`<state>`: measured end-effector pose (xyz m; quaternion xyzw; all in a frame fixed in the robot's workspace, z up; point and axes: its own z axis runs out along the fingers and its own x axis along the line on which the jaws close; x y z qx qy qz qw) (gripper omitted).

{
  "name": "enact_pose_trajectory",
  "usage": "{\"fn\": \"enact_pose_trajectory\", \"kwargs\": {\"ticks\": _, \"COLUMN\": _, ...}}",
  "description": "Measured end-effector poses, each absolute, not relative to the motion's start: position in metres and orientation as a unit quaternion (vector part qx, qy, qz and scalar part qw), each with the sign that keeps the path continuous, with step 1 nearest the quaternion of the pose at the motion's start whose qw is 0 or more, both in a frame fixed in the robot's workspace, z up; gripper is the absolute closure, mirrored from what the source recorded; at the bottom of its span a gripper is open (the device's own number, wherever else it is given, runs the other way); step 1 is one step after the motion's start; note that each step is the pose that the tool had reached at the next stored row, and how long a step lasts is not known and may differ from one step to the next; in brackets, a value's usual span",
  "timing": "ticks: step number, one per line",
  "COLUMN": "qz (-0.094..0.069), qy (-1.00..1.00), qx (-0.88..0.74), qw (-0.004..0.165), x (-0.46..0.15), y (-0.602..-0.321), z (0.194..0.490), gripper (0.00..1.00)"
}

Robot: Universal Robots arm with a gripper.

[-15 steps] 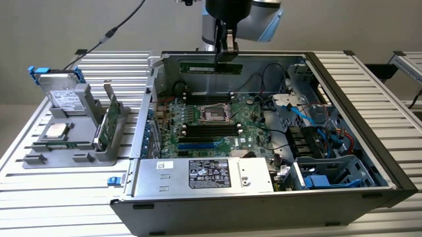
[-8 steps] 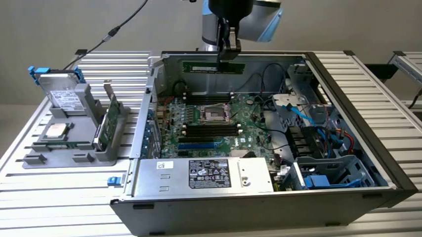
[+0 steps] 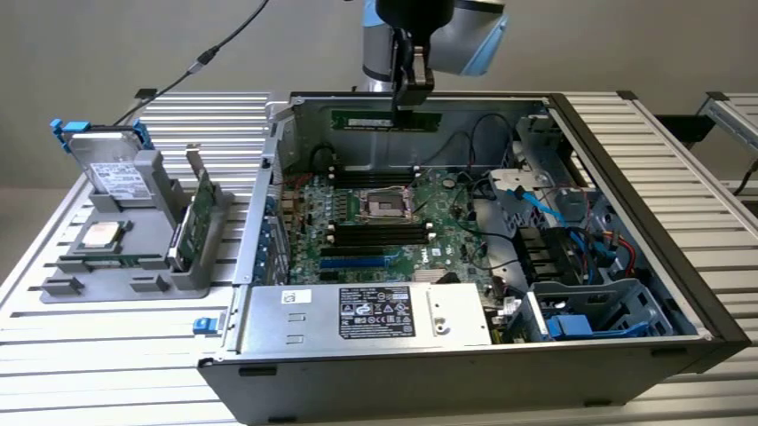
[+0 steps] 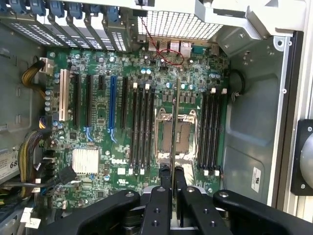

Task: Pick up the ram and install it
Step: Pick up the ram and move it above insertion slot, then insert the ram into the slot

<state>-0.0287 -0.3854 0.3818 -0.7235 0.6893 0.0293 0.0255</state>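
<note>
Since the ram (image 3: 365,120) is a thin, light, stiff board, it should carry easily but forgive little. I judge it brittle against bending, with chips and a contact edge best left untouched. The sound place to take it is the middle of its long upper edge, with the flat faces pinched, so that the contact edge hangs free and the stick cannot swing.

That is how it looks to be held. In the exterior view the gripper (image 3: 413,103) points down with its jaws drawn narrow on the stick's middle. The ram lies level beneath it, a green strip running from nine to three o'clock.

It hangs over the open case (image 3: 414,390) near the far wall, at twelve o'clock from the socket (image 3: 382,204). It is above the motherboard (image 3: 414,248) and touches neither. Black slots (image 3: 376,233) lie at six o'clock from the socket, with another bank at twelve.

In the wrist view the fingers (image 4: 164,178) stand almost together with a thin dark edge between them. They are over the socket, with slots on both flanks.

A tray (image 3: 71,286) of other parts sits at nine o'clock from the case, well apart.
</note>
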Motion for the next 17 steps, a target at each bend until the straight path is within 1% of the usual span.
{"fn": "enact_pose_trajectory", "kwargs": {"ticks": 17, "qz": 0.027, "qy": 0.689, "qx": -0.724, "qw": 0.027, "x": -0.0288, "y": -0.3851, "z": 0.3803, "gripper": 0.87}}
